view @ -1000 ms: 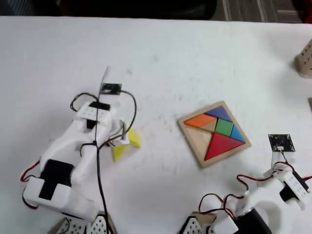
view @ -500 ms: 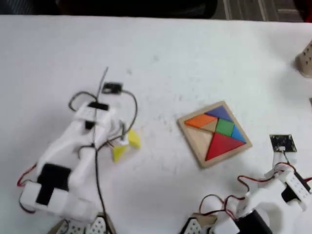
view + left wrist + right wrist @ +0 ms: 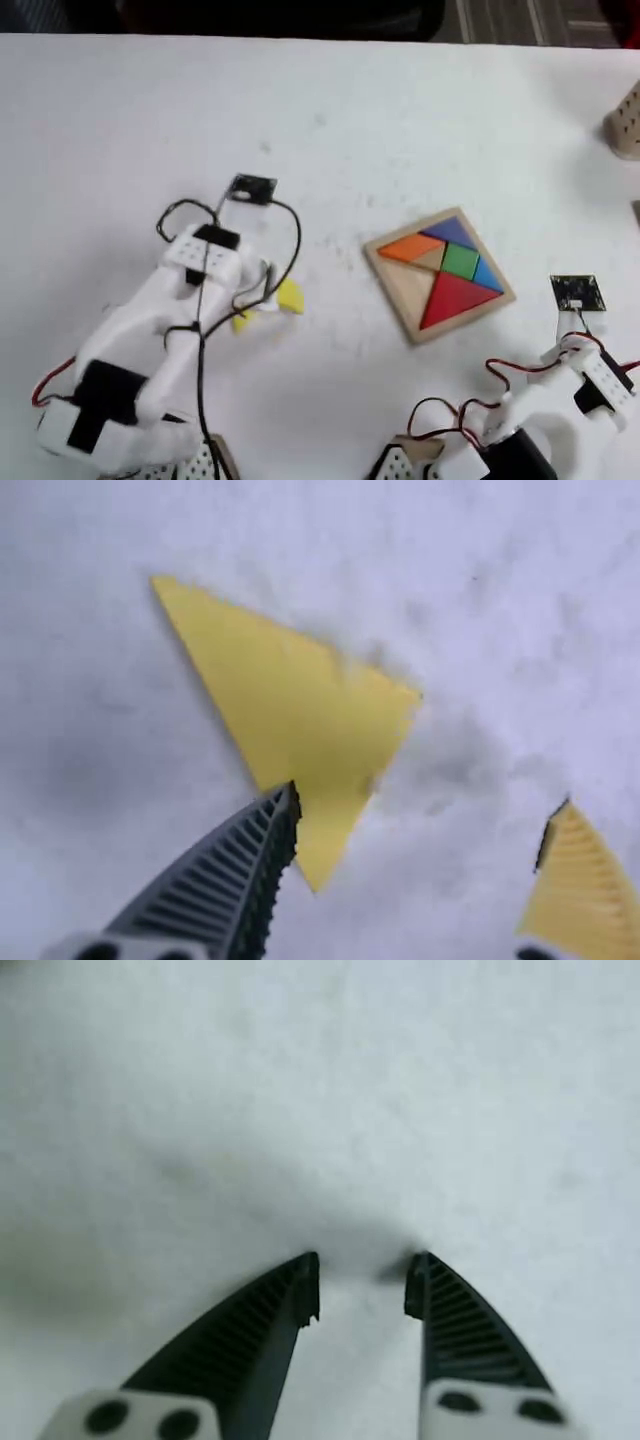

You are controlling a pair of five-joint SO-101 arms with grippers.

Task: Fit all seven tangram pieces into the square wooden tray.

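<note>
High view: fixed overhead, far off, facing down on the white table (image 3: 400,120). Left wrist view: close, facing down past the left gripper (image 3: 425,800) onto a flat yellow triangular piece (image 3: 300,720), shared with the high view. Right wrist view: equally close, facing tabletop past the right gripper (image 3: 362,1285).

Gripper (image 3: 425,800) hanging open over table (image 3: 500,600); dark finger (image 3: 240,880) overlapping yellow triangle (image 3: 300,720), yellow finger (image 3: 575,890) sitting clear.

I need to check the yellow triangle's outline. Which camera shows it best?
The left wrist view: the yellow triangle lies flat on the table, nearly its whole outline visible. In the high view the left arm covers most of it. The right wrist view faces table elsewhere.
</note>
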